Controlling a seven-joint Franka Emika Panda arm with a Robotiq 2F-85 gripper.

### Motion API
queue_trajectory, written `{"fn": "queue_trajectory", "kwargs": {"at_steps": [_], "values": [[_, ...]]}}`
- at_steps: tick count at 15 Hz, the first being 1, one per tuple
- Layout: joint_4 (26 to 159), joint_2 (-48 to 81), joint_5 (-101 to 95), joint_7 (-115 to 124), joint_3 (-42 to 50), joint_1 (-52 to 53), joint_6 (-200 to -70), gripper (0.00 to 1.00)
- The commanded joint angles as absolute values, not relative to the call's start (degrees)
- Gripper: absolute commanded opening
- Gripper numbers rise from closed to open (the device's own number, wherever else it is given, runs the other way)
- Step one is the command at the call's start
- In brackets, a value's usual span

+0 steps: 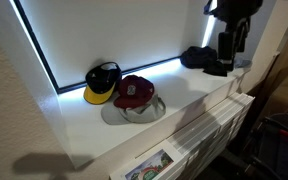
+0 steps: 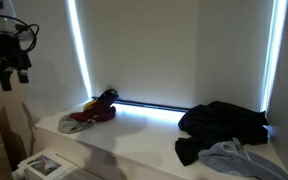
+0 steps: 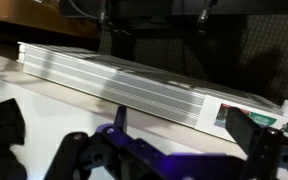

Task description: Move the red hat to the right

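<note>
Dim room, white window ledge [image 1: 199, 105] | maroon baseball cap with pale front mark [image 1: 134, 91] lies on floppy grey hat [image 1: 134, 113], beside yellow-brimmed black cap [image 1: 102, 82] | dark clothes pile [image 2: 222, 122] well apart | gripper [image 2: 12, 75] raised, fingers spread, empty.

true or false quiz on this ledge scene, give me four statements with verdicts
1. The red cap rests partly on the floppy grey hat. True.
2. The claw is shut on the red cap. False: it hangs open in the air, well away from the hats, and holds nothing.
3. The yellow-brimmed black cap sits right beside the red cap. True.
4. The dark clothing is heaped over the hats. False: it lies apart from them, further along the white ledge.
</note>
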State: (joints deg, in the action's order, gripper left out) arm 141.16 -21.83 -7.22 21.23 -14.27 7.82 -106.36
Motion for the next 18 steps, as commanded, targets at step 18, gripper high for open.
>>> {"fn": "queue_trajectory", "kwargs": {"at_steps": [18], "values": [[138.88,-9.38,-19.23,56.26,-17.03,1.08,-145.98,1.0]]}}
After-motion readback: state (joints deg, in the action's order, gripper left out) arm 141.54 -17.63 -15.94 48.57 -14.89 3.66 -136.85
